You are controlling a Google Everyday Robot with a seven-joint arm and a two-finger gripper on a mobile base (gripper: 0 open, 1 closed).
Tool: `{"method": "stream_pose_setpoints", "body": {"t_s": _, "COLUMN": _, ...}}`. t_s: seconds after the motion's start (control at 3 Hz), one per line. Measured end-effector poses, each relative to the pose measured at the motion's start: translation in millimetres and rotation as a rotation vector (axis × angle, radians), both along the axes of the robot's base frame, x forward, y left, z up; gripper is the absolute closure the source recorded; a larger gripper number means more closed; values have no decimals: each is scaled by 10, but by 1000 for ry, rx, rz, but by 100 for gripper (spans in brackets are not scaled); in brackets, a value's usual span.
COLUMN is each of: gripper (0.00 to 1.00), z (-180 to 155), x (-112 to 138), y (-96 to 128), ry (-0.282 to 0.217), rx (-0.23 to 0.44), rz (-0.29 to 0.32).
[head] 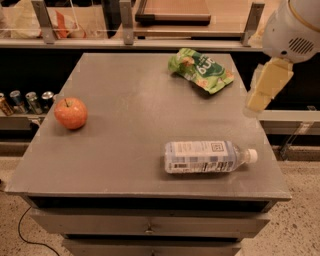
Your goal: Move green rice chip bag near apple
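The green rice chip bag [200, 69] lies crinkled at the far right of the grey table [125, 125]. The red-orange apple [71, 113] sits near the table's left edge, far from the bag. My gripper [266, 86] hangs off the table's right side, below the white arm housing [292, 27], to the right of the bag and a little nearer than it. It holds nothing that I can see.
A clear water bottle [207, 156] with a white label lies on its side at the front right. Several cans [27, 100] stand on a lower shelf at left. A railed shelf with a wooden board [172, 10] runs behind the table.
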State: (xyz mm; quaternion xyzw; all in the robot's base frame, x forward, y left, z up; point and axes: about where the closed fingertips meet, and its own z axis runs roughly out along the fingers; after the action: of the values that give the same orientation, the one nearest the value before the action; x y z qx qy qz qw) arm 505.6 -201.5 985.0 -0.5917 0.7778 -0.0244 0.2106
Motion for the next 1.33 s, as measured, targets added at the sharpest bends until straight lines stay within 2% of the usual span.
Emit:
{"method": "stream_pose_setpoints", "body": {"t_s": 0.33, "gripper": 0, "z": 12, "x": 564, "y": 146, "ry": -52, "rx": 114, "rz": -56}}
{"method": "stream_pose_setpoints", "body": {"t_s": 0.67, "gripper": 0, "z": -36, "x": 1068, "y": 230, "ry": -120, "rx": 153, "rz": -173}}
{"method": "stream_pose_setpoints", "body": {"t_s": 1.0, "gripper": 0, "z": 40, "x": 1227, "y": 203, "ry": -166, "rx": 180, "rz": -259}}
{"method": "stream_pose_setpoints", "body": {"t_s": 1.33, "gripper": 0, "z": 38, "x": 1222, "y": 212, "ry": -163, "rx": 182, "rz": -258}}
